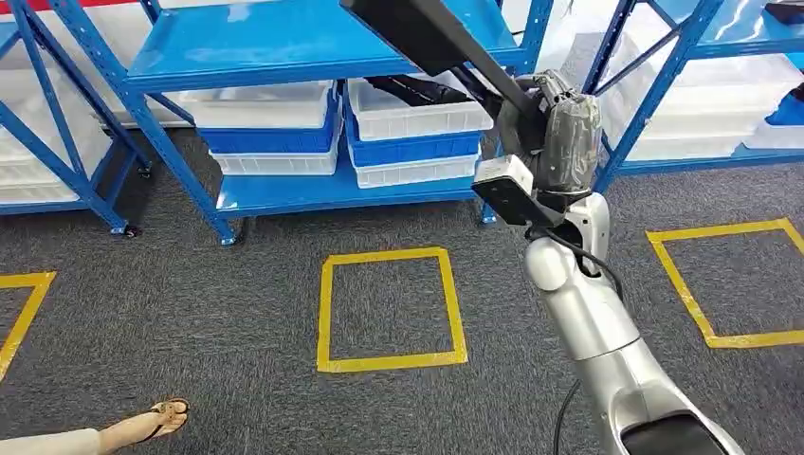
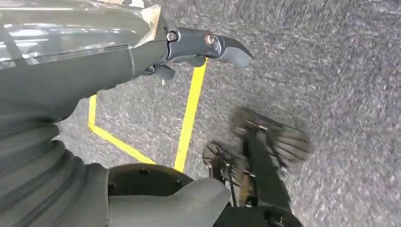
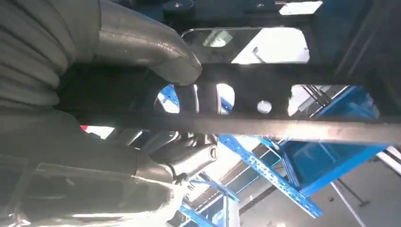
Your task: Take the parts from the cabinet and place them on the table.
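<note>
Three racks: blue steel cabinet (image 1: 284,43) straight ahead, second blue rack (image 1: 664,57) off to the right, third at the left edge, all stood on the grey carpet (image 1: 190,313).
Carpet markings: yellow taped square (image 1: 391,310) in front of the cabinet, another yellow outline (image 1: 730,284) to the right, a yellow corner (image 1: 24,303) at the left edge.
Bins: white and blue trays (image 1: 275,128) stacked on the cabinet's lower shelf, beside them a white bin (image 1: 417,109) with dark parts lying in it.
Right arm: silver, raised from lower right, wrist camera box (image 1: 512,185) just under the wrist.
Part: long black metal bar (image 1: 427,38), flat, with cut-out holes, slanted up and to the left in front of the cabinet shelf, clear of the bins.
Right hand: right hand (image 1: 555,123) closed round the bar, thumb (image 3: 156,49) pressed over one side and dark fingers (image 3: 189,156) wrapped under the other, as seen in the right wrist view.
Left hand: left hand (image 2: 142,56) hung over the carpet near a yellow tape line (image 2: 189,118), fingers stretched out, nothing held.
Person: a bare foot in a sandal (image 1: 156,422) on the carpet at lower left.
</note>
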Motion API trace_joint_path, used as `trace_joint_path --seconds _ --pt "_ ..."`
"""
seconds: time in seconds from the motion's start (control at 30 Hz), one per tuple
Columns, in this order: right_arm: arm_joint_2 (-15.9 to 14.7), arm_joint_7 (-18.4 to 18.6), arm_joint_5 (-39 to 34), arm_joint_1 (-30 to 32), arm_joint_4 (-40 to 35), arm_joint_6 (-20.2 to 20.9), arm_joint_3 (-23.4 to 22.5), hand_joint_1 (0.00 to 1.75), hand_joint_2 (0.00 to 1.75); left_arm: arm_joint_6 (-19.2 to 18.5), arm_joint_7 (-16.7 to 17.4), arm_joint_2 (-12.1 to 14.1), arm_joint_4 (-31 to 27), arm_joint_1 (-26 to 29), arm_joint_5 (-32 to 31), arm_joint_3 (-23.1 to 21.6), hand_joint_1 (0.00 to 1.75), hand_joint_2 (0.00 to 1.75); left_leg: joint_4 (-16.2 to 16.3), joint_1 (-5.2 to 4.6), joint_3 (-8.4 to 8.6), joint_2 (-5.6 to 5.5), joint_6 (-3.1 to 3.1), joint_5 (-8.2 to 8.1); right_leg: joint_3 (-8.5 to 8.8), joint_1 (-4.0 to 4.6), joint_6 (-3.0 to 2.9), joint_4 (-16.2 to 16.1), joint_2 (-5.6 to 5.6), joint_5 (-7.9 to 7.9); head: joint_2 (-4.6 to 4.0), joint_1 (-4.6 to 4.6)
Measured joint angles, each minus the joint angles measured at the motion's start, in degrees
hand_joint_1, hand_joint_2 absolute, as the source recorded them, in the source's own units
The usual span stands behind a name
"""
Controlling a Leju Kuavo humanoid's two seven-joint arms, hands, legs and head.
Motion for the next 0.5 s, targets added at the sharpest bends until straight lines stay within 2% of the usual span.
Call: trace_joint_path --seconds 0.03,0.07,0.1,0.13,0.17,0.2,0.23,0.3,0.33,0.37,0.4,0.43,0.47,0.5 --pt "0.19 0.37 0.53 0.33 0.0 0.0 0.02 1.75 1.75 -0.17 -0.17 0.0 0.0 -0.02 -0.28 0.0 0.0 1.75 3.46 0.12 -0.46 0.01 -0.21 -1.26 -0.61 0.11 -0.03 0.05 -0.06 0.52 0.0 0.02" --pt "0.44 0.65 0.87 0.65 0.0 0.02 0.04 1.75 1.75 -0.35 -0.17 0.0 0.0 -0.03 -0.48 -0.02 0.0 1.75 5.14 0.19 -0.16 0.02 -0.21 -1.05 -1.29 0.15 0.02 0.08 -0.08 1.02 0.0 0.0" --pt "0.59 0.87 1.14 0.85 0.0 0.15 0.02 1.75 1.75 -0.33 0.13 -0.02 0.0 -0.03 -0.74 -0.02 0.0 1.75 4.45 0.21 1.22 0.02 -0.13 0.39 -2.03 0.16 0.09 0.11 -0.08 1.59 0.0 0.0" --pt "0.72 0.96 1.35 0.9 0.0 0.24 0.02 1.75 1.75 -0.17 0.68 -0.02 0.0 -0.03 -0.9 -0.07 0.0 1.75 1.6 0.2 3.69 0.01 0.06 2.31 -2.75 0.16 0.3 0.11 -0.03 2.09 0.0 -0.02" --pt "0.78 1.05 1.5 0.89 -0.04 0.43 -0.09 1.75 1.75 0.2 1.24 0.0 0.0 -0.06 -0.96 -0.11 0.0 1.75 -3.28 0.2 7.45 -0.03 0.4 3.96 -3.28 0.16 0.42 0.12 0.06 2.63 0.0 -0.04" --pt "0.87 1.07 1.53 0.89 -0.18 0.83 -0.2 1.75 1.75 0.66 1.95 0.0 0.0 -0.13 -1.05 -0.13 0.0 1.75 -8.53 0.16 11.14 -0.28 0.89 3.86 -3.5 0.16 0.78 0.12 0.12 3.06 0.02 -0.02" --pt "0.9 1.09 1.55 0.83 -0.26 1.05 -0.35 1.75 1.75 1.2 2.82 0.02 0.0 -0.22 -1.42 -0.13 0.0 1.75 -11.84 -0.16 13.25 -0.41 1.21 2.25 -3.83 0.43 1.24 0.12 0.1 3.43 0.0 0.04" --pt "1.05 1.09 1.55 0.84 -0.28 1.31 -0.42 1.75 1.75 2.12 4.05 0.0 0.0 -0.2 -1.57 -0.17 0.0 1.75 -12.84 -0.67 13.11 -0.52 1.55 2.47 -4.06 0.08 2.26 -0.23 -0.11 4.38 0.02 -0.02" --pt "1.22 1.09 1.55 0.91 -0.28 1.4 -0.44 1.75 1.75 2.49 4.4 0.0 0.0 -0.16 -1.57 -0.17 0.0 1.75 -12.87 -0.92 12.97 -0.52 1.99 2.79 -4.14 -0.17 2.73 -0.45 -0.11 4.91 0.0 -0.02" --pt "1.31 1.11 1.57 0.98 -0.28 1.48 -0.55 1.75 1.75 2.58 4.59 0.0 0.0 -0.09 -1.55 -0.17 0.0 1.75 -13.7 -0.97 12.66 -0.39 2.66 3.85 -4.17 0.19 3.29 -0.94 0.01 5.63 0.0 0.02" --pt "1.31 1.09 1.57 1.02 -0.28 1.53 -0.7 1.75 1.75 2.58 4.7 -0.04 0.04 -0.23 -1.55 -0.17 0.0 1.75 -14.42 -0.31 12.63 0.22 3.03 4.89 -4.71 0.29 3.05 -0.13 0.02 4.19 0.02 0.01" --pt "1.31 1.11 1.55 0.96 -0.28 1.55 -0.81 1.75 1.75 2.6 4.83 -0.04 0.04 -0.29 -1.55 -0.2 0.0 1.75 -14.67 -0.43 11.93 0.14 3.64 5.55 -5.97 0.48 2.4 1.93 0.12 1.56 0.0 0.24" --pt "1.35 1.11 1.57 0.98 -0.28 1.6 -0.85 1.75 1.75 2.62 4.85 0.0 0.02 -0.3 -1.55 -0.18 0.0 1.75 -14.68 -0.44 11.12 0.23 3.87 6.08 -7.0 0.47 1.74 5.81 0.14 -1.52 0.02 0.5" --pt "1.35 1.09 1.57 1.09 -0.28 1.64 -0.85 1.75 1.75 2.65 5.01 0.0 0.02 -0.3 -1.53 -0.2 0.0 1.75 -14.66 -0.49 10.38 0.31 3.85 6.67 -7.93 0.46 1.4 9.86 0.14 -4.11 0.0 0.55"
